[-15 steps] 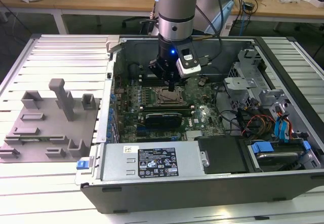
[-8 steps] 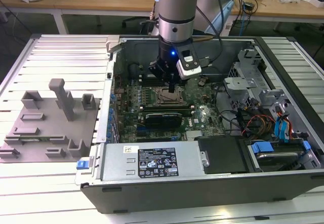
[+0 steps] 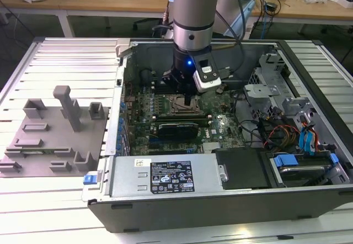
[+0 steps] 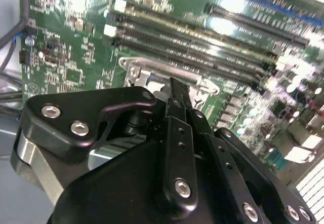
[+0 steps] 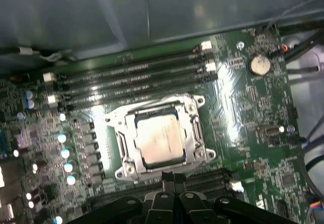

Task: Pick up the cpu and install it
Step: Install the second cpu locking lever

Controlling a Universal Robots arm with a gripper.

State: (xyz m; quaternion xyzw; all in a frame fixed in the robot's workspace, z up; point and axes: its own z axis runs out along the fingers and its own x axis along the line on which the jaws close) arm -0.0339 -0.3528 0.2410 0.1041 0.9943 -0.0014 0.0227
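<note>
The tool (image 5: 173, 181) hangs low inside the open computer case (image 3: 182, 200), just over the motherboard (image 5: 253, 133). In the first wrist view its dark fingertips (image 5: 167, 177) look drawn close together with nothing between them, poised at the edge of the socket frame (image 5: 200, 133). The second wrist view shows the same narrow black finger (image 4: 177, 102) pointing down toward the frame's metal rim, so I read the tool as narrow and empty.

The cpu (image 5: 158, 140) lies flat inside that frame, its pale silvery top facing up. It looks seated in the socket already, square to the frame's sides, though I cannot tell whether it is fully pressed home or whether any latch is closed over it. From the tool, the chip lies just beyond the fingertips, across the near rim of the frame toward the rows of memory slots (image 5: 131, 77); tool and chip are near but apart. Being square, it has no long axis to speak of.

In the exterior view the arm (image 3: 193, 23) comes straight down over the middle of the board. Off to the exterior view's left, grey fixture blocks (image 3: 55, 133) sit on the ribbed worktop (image 3: 60, 200), well apart from the tool.
</note>
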